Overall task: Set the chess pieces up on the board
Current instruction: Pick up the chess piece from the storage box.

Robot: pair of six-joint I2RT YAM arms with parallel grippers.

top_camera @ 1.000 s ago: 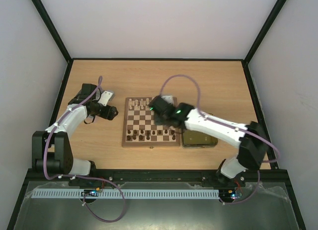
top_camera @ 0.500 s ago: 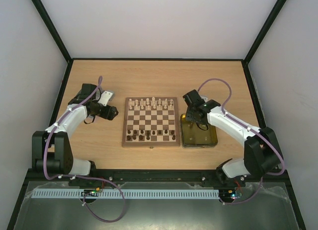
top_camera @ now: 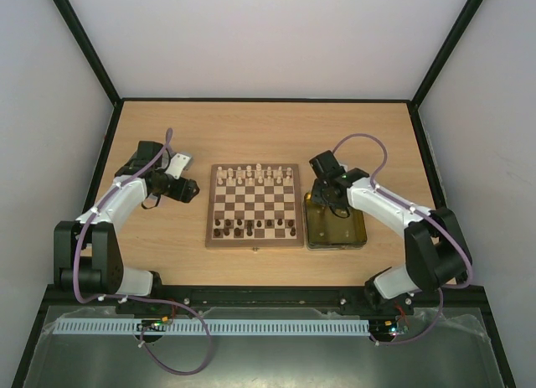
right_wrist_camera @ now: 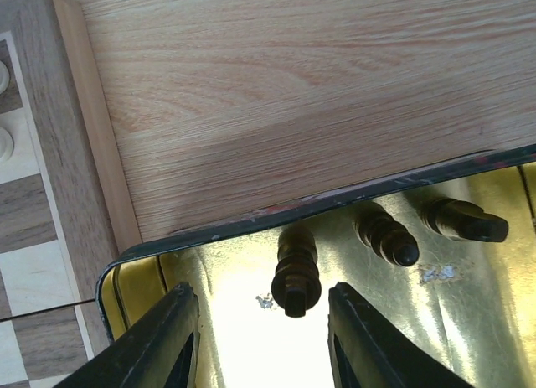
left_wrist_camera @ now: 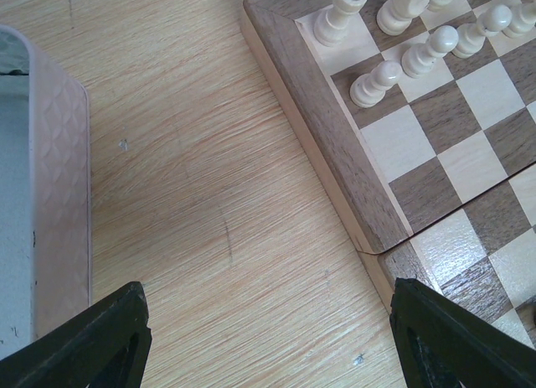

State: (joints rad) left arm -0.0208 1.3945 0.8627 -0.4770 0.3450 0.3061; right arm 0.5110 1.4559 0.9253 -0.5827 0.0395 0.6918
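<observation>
My right tool (right_wrist_camera: 260,342), partly open, hangs over the tin (right_wrist_camera: 469,312), dark piece (right_wrist_camera: 295,271) loose at 12 o'clock; my left tool (left_wrist_camera: 268,354) gapes empty beside the board (left_wrist_camera: 310,120).

Soft even overhead light; top view sharp, shadows faint. Right wrist: hard glare on tin (right_wrist_camera: 234,321) lining, soft shadow on table (right_wrist_camera: 335,69) beside rim. Left wrist: sheen on board (left_wrist_camera: 456,245) squares.

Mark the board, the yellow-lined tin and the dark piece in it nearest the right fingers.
board (top_camera: 255,205), top external view, bare middle squares.
yellow-lined tin (right_wrist_camera: 469,321), right wrist view, bare gold floor.
dark piece (right_wrist_camera: 295,266), right wrist view, its ringed body.
</observation>
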